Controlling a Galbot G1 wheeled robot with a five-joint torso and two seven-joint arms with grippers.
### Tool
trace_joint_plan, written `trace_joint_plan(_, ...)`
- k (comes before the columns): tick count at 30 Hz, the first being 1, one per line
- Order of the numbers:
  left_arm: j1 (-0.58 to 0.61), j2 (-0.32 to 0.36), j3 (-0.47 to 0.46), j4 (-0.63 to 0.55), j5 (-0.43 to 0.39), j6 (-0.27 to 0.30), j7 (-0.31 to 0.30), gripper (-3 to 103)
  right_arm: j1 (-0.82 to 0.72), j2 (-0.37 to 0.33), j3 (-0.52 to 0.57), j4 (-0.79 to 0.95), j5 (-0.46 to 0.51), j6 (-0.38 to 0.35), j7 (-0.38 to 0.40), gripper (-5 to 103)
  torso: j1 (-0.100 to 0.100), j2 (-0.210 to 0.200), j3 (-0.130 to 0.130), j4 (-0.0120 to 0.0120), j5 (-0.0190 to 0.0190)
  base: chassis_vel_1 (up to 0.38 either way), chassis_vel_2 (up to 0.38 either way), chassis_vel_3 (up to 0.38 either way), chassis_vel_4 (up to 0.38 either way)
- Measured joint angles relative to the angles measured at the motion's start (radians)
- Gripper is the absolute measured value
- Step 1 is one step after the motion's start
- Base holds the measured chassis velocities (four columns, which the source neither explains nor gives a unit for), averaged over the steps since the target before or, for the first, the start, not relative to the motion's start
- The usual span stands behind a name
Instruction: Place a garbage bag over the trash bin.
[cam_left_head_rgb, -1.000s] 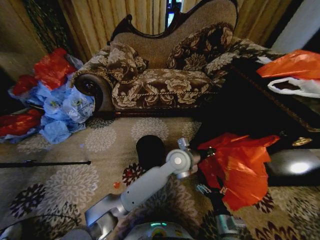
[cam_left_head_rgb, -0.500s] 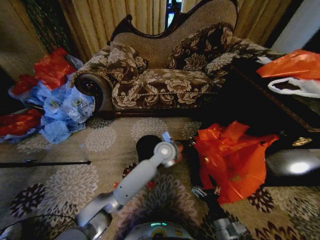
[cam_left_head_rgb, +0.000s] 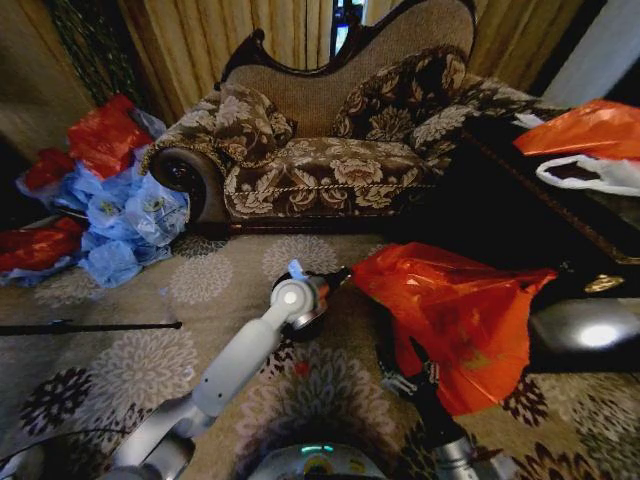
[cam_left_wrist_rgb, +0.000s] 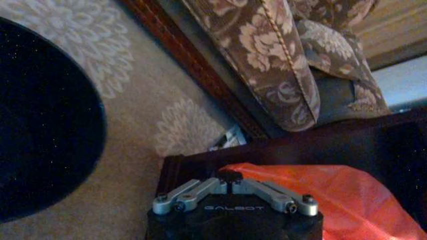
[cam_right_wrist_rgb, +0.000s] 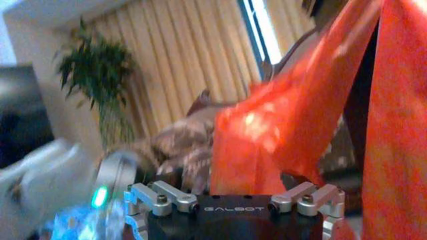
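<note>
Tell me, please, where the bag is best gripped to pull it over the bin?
Probably at its rim. The left gripper already pinches one corner of the bag beside the bin; the right gripper is open in front of the bag. Gripping opposite edges keeps the thin, crinkly film spread into a mouth, so lowering it from above looks best.

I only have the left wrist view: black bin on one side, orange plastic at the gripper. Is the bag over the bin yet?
Observer: No. In the head view the garbage bag hangs spread out to the right of the trash bin, not over it.
Operator: Where's the other arm?
Observer: The right gripper is at the bag's near side, on a dark arm.
Operator: And the left one?
Observer: The left gripper holds the bag's corner just beside the bin's top.
</note>
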Motion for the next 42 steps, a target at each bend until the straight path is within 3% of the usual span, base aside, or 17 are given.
trace_joint_plan(11, 0.113, 0.108, -0.119, -0.091, -0.021, -0.004, 0.006, 0, 0.001, -0.014, -0.004, 0.108, 0.082, -0.053, 0.038, 100, 0.000, 0.000, 0.000, 0.0001, -0.0001, 0.000, 0.000, 0.000, 0.000)
trace_joint_plan(15, 0.130, 0.130, -0.153, -0.103, -0.024, -0.009, 0.009, 0, 0.000, -0.009, -0.005, 0.102, 0.073, -0.053, 0.039, 100, 0.000, 0.000, 0.000, 0.0000, 0.0000, 0.000, 0.000, 0.000, 0.000)
trace_joint_plan(27, 0.185, 0.241, -0.263, -0.170, -0.049, -0.034, 0.013, 0, 0.013, 0.011, -0.041, 0.061, 0.003, -0.064, 0.154, 100, 0.000, 0.000, 0.000, 0.0000, -0.0001, 0.000, 0.000, 0.000, 0.000)
trace_joint_plan(37, 0.215, 0.280, -0.355, -0.215, -0.088, -0.042, 0.004, 0, 0.025, 0.005, -0.048, 0.056, 0.013, -0.076, 0.170, 100, 0.000, 0.000, 0.000, 0.0002, 0.0001, 0.000, 0.000, 0.000, 0.000)
trace_joint_plan(42, 0.232, 0.285, -0.363, -0.224, -0.058, -0.041, 0.006, 0, 0.025, 0.004, -0.049, 0.052, 0.014, -0.077, 0.171, 100, 0.000, 0.000, 0.000, 0.0000, 0.0001, 0.000, 0.000, 0.000, 0.000)
